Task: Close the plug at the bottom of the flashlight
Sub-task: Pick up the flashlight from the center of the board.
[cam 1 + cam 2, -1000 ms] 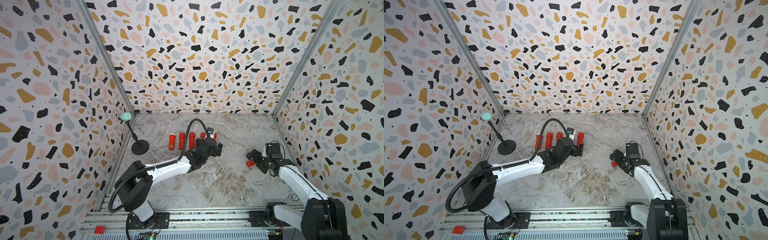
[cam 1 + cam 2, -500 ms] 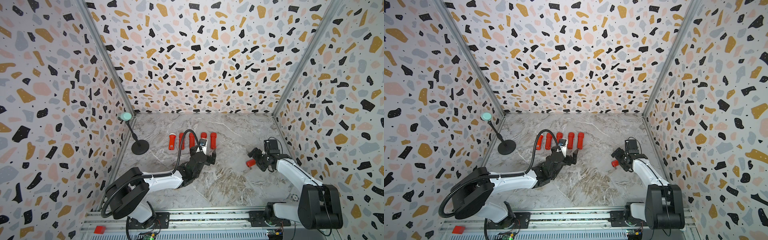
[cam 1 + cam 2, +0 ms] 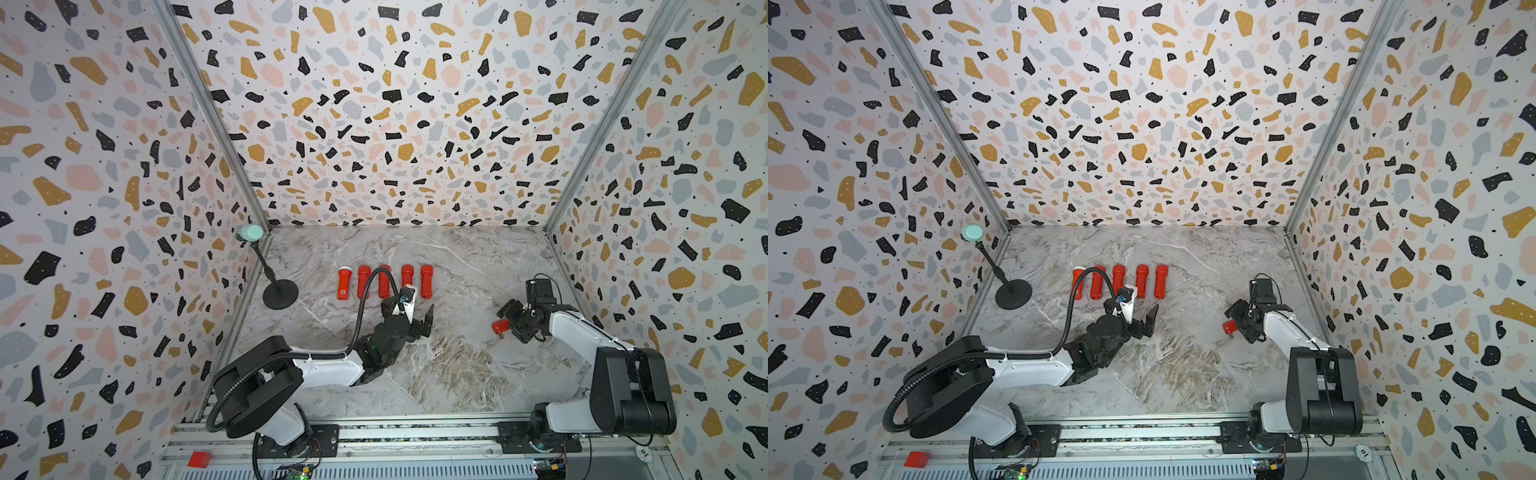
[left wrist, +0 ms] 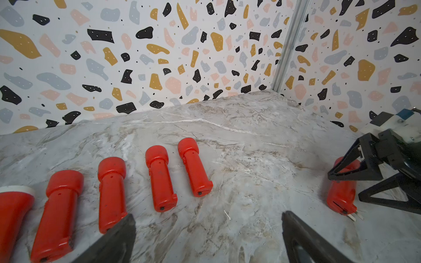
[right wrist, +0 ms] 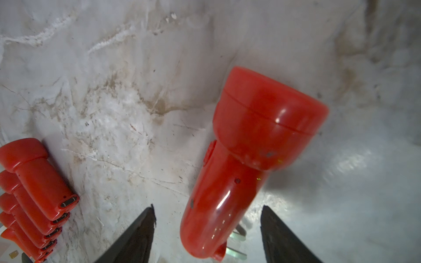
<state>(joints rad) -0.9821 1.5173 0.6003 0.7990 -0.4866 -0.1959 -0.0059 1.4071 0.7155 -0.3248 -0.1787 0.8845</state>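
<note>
Under the right gripper [image 5: 207, 207], most of the flashlight [image 3: 500, 326] is hidden in both top views; only one red end is seen. Bare marble table [image 3: 457, 257] is left between it and the row of five flashlights [image 4: 159, 177], and the right wall [image 3: 623, 249] is near. It is laid flat, prongs [image 5: 237, 236] out, base toward mid-table and head toward the wall. It is straddled by the right jaws with gaps on both sides. The left gripper [image 4: 207, 215] is spread wide and empty.

Bright, even light, soft shadows, sharp top views bowed at edges, right wrist view blurred close up, glare on flashlight [image 5: 225, 200] and tabletop [image 5: 355, 159]
</note>
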